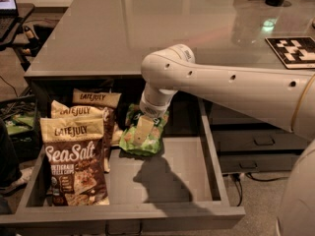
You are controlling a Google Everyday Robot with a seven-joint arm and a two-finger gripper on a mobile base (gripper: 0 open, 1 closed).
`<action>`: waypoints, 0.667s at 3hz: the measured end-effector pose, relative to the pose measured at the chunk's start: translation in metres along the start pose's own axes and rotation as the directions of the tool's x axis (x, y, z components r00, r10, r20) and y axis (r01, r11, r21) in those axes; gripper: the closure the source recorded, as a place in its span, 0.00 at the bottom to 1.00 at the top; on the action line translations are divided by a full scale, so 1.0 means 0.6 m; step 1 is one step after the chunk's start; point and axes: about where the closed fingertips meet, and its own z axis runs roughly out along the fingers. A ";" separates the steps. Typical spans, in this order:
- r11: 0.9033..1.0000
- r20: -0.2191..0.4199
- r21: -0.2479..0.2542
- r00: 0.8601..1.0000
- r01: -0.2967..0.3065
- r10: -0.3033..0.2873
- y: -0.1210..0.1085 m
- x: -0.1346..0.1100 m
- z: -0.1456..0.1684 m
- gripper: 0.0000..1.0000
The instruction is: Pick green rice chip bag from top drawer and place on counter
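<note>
The gripper (142, 130) is inside the top drawer (209, 146). It hangs from the wrist of the white arm (221, 82), which reaches in from the right and bends down over the far half of the drawer. It stands directly on top of the green rice chip bag (147, 144), about at the middle of the bag, so there is no offset to the left or right between them. I cannot tell if the gripper holds the bag already or only rests on it, because the wrist hides this part.

The bag lies flat on the drawer floor, in the far middle part. Its long axis runs from near to far, a little tilted, with the far end in the shadow under the counter (123, 33). On its left, the brown Late July bags (74, 156) stand just beside it. I cannot say whether they touch it.

In my judgement, the important relation is the one between the bag and the edge of the counter. The counter is above the bag and further away, and its thin near edge runs over the far end of the drawer. A straight lift looks tight there, so the bag probably needs to come toward the near side first, then up, then far again onto the counter top. The brown bags on the left could be disturbed if the green bag swings.
</note>
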 end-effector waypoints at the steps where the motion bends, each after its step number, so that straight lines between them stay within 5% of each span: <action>1: 1.000 0.025 0.007 1.000 -0.015 0.015 -0.001 -0.004 0.029 0.00; 2: 0.998 0.044 0.026 0.998 -0.055 0.054 -0.020 -0.011 0.073 0.00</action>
